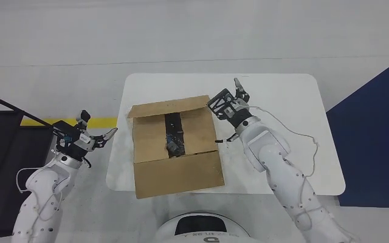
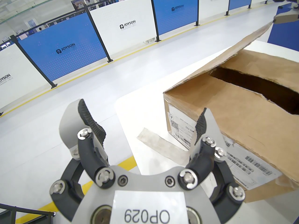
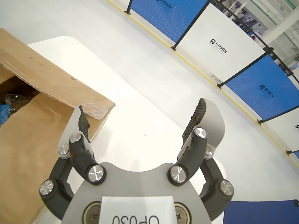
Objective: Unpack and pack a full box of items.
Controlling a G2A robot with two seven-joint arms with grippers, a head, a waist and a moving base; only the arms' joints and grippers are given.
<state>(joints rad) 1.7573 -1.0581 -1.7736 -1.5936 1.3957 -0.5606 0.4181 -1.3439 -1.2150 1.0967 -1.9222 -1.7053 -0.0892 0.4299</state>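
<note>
The left tool (image 1: 98, 123) (image 2: 142, 117) hangs off the counter's left edge with its fingers spread wide and nothing between them, pointing toward the box. A loose strip of tape (image 2: 161, 143) lies on the white counter (image 1: 285, 121) just beside the box's left side. The cardboard box (image 1: 173, 143) (image 2: 233, 117) sits on the left half of the counter, near the front edge. Its top flaps are partly folded in, leaving a dark gap down the middle where packed items (image 1: 174, 143) show, and a printed label (image 2: 247, 164) is stuck on its left side. The far flap (image 3: 46, 78) tilts upward. The right tool (image 1: 228, 94) (image 3: 141, 113) is at the box's far right corner, open and empty, one finger close to the flap's corner; contact cannot be told
</note>
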